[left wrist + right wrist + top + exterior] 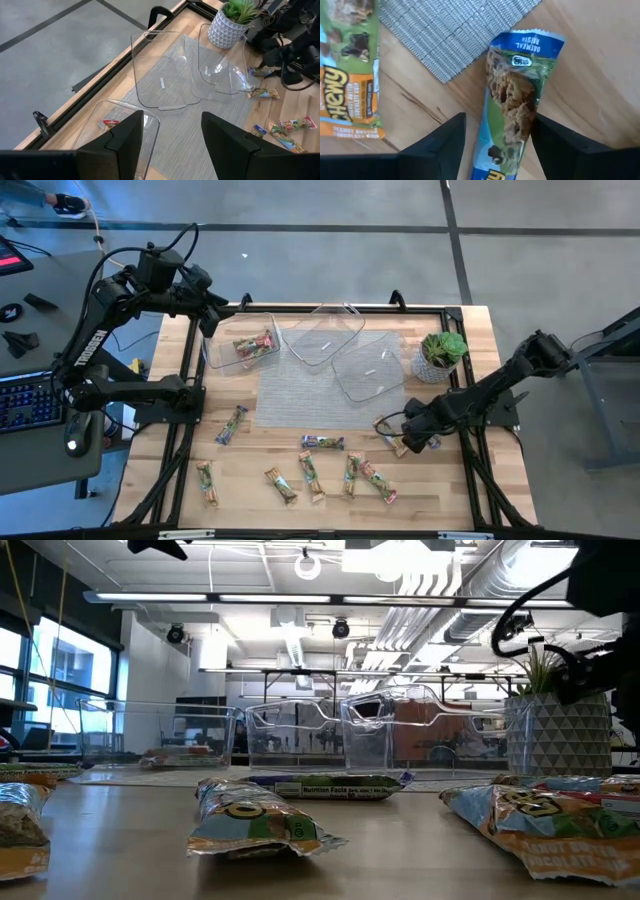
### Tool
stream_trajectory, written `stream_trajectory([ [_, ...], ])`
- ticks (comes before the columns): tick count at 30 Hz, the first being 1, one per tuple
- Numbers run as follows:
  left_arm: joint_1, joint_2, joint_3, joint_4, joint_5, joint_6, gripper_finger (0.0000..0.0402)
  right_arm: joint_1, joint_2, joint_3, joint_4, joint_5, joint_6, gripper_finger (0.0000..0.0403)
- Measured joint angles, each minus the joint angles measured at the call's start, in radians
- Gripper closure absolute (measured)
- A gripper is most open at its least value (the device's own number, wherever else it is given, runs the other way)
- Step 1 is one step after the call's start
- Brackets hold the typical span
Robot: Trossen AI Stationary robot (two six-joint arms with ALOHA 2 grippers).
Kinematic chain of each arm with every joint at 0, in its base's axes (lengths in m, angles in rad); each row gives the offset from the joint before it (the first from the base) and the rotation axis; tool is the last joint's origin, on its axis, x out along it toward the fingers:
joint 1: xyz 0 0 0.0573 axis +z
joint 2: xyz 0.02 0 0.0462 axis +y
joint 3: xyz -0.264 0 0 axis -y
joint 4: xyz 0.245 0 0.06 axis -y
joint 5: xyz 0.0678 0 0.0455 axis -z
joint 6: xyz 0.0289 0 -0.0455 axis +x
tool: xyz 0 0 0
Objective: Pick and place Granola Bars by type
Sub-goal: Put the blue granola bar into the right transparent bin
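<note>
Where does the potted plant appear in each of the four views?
High view: the potted plant stands near the table's right side, beside the rightmost clear tub.
Low view: at the right edge, its patterned pot beside the tub.
Left wrist view: near the top, right of centre.
Right wrist view: not in it.
Shared landmark: that clear tub.

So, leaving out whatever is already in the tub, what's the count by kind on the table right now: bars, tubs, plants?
Granola bars outside the tubs: 9
Clear tubs: 3
Potted plant: 1
Total: 13
</note>
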Motion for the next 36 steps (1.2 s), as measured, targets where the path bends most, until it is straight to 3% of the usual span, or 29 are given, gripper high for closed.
stream_trajectory([
  [5, 0.000, 0.000, 0.000, 0.001, 0.001, 0.000, 0.0206, 0.000, 0.002, -0.006, -0.028, 0.005, 0.005, 0.0212],
  [12, 0.000, 0.000, 0.000, 0.002, -0.002, 0.000, 0.0206, -0.001, 0.005, 0.041, -0.080, -0.005, -0.062, 0.0285],
  [20, 0.000, 0.000, 0.000, 0.003, -0.002, 0.000, 0.0206, -0.001, 0.005, 0.190, -0.082, -0.025, -0.099, 0.0334],
  [24, 0.000, 0.000, 0.000, 0.005, -0.003, 0.000, 0.0206, -0.025, 0.004, 0.325, -0.108, 0.132, -0.261, 0.0333],
  [32, 0.000, 0.000, 0.000, 0.006, -0.003, -0.003, 0.0206, -0.191, 0.003, 0.535, -0.069, 0.635, -0.755, 0.0328],
  [34, 0.000, 0.000, 0.000, 0.005, 0.010, -0.003, 0.0206, -0.263, 0.003, 0.540, -0.005, 0.693, -0.867, 0.0328],
  [36, 0.000, 0.000, 0.000, 0.002, 0.024, -0.004, 0.0206, -0.346, 0.003, 0.525, 0.060, 0.682, -0.944, 0.0327],
])
